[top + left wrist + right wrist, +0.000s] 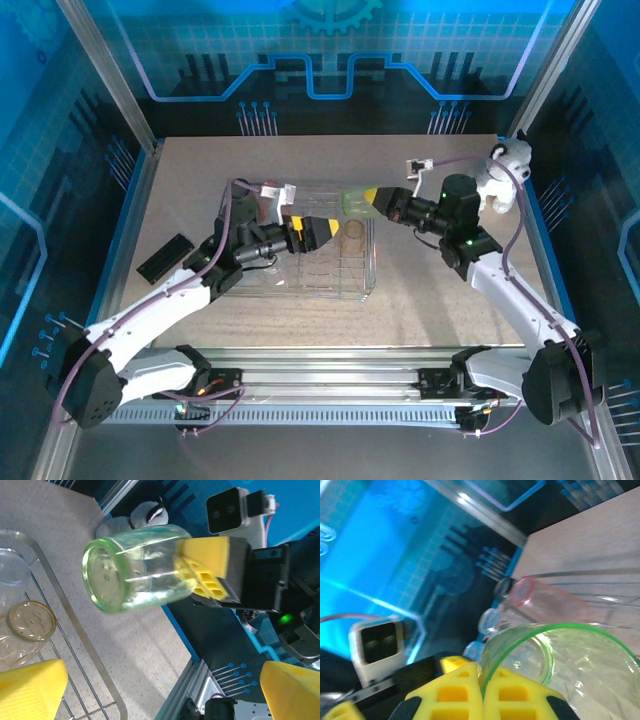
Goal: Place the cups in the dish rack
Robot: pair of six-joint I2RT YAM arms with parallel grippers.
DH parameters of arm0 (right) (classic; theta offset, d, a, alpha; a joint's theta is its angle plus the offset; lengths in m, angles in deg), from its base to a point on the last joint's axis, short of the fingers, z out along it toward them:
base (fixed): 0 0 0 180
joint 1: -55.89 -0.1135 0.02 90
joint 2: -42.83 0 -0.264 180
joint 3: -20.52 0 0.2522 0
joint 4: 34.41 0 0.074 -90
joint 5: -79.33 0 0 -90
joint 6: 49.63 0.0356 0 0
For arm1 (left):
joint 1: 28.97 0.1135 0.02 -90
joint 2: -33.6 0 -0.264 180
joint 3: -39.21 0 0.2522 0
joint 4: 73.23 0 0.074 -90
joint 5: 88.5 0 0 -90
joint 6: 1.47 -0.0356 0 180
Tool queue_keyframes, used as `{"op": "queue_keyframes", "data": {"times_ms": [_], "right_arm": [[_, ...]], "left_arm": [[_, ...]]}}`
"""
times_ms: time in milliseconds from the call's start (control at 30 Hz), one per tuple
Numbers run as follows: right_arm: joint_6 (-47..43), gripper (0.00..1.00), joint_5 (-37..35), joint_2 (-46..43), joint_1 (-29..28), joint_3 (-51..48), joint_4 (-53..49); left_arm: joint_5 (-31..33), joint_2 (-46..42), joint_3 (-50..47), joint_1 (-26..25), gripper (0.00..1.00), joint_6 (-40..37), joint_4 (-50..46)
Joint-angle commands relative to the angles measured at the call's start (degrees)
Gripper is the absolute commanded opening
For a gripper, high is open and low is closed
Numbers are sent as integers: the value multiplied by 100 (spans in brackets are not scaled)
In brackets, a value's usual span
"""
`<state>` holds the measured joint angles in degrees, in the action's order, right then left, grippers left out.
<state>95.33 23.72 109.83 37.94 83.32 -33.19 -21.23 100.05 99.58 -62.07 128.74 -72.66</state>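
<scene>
while the right gripper [377, 201] pinches the green cup [358, 203] by its rim, one yellow finger goes inside the mouth and one outside, and that looks like the reason the cup lies on its side in the air rather than upright: a lip grip leaves the body free to be tipped down into a slot. in the overhead frame the cup sits just above centre, over the far right corner of the dish rack [350, 272], its base pointing toward the left of the picture. the left wrist camera shows that base face-on, centre frame, with the bare table behind it and the rack's wire edge at lower left, so it hangs at the rack's border rather than deep inside. a brownish cup [32, 622] already stands in the rack below, and a pink cup [545, 600] lies beyond the green one, right of centre in the right wrist view. the left gripper [325, 235] hovers over the rack's middle with its jaws spread wide and nothing between them; the green cup is just beyond those tips, not inside the gap. my read: it waits as a helper. the plush toy [503, 165] sits at upper right, out of the way.
</scene>
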Motion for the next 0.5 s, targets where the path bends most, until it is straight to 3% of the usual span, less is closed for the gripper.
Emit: {"op": "queue_keyframes", "data": {"times_ms": [0, 267, 467], "right_arm": [[923, 0, 551, 30, -297, -242, 1529], [1568, 0, 575, 449, -733, -286, 2682], [1847, 0, 800, 712, -789, -7, 2780]], "left_arm": [[-467, 343, 335, 37, 99, 135, 280], [-230, 534, 447, 36, 99, 277, 437], [-190, 389, 375, 67, 99, 255, 551]]}}
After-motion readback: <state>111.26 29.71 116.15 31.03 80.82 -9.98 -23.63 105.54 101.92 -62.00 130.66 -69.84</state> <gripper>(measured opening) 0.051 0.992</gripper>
